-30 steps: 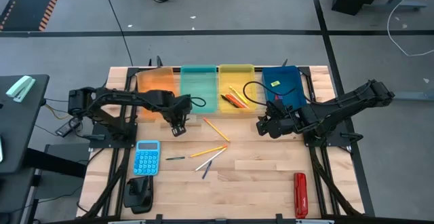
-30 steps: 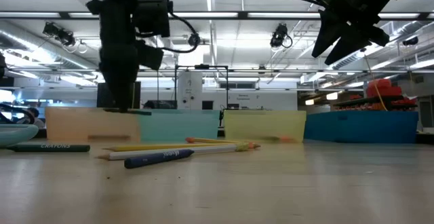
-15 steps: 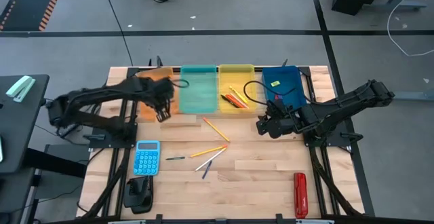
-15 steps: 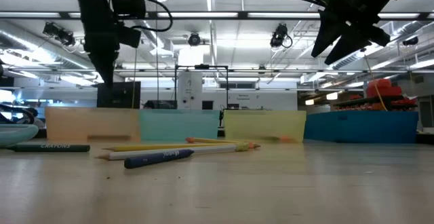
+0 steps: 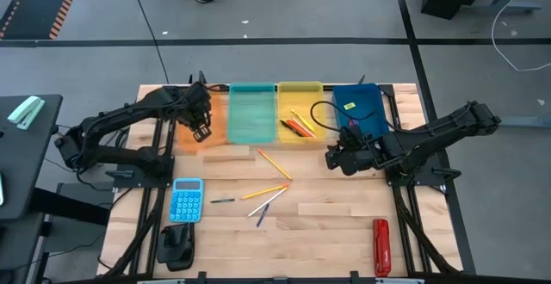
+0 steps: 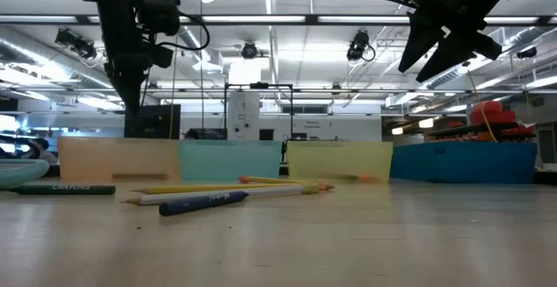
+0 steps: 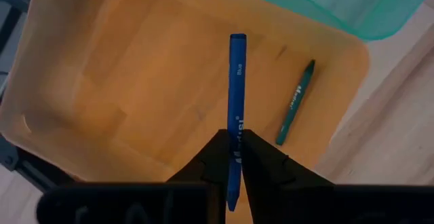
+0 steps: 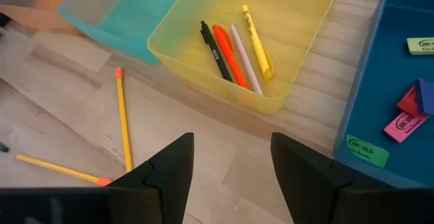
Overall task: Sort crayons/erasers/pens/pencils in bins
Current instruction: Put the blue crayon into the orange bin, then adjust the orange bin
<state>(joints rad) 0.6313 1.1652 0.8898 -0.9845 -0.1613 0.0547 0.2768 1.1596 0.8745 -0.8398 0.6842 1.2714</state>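
The left pincer (image 7: 234, 161) hangs over the translucent orange plastic bin (image 7: 81, 81), clamped on a thin blue crayon (image 7: 235, 95) held about level (a green crayon (image 7: 295, 104) lies on the bin floor beside). The right pincer (image 8: 230, 157) gapes empty above the wooden desk (image 8: 61, 108), near the yellow bin (image 8: 298, 20).

L gripper (image 7: 234, 157) clamped; R gripper (image 8: 230, 157) agape.
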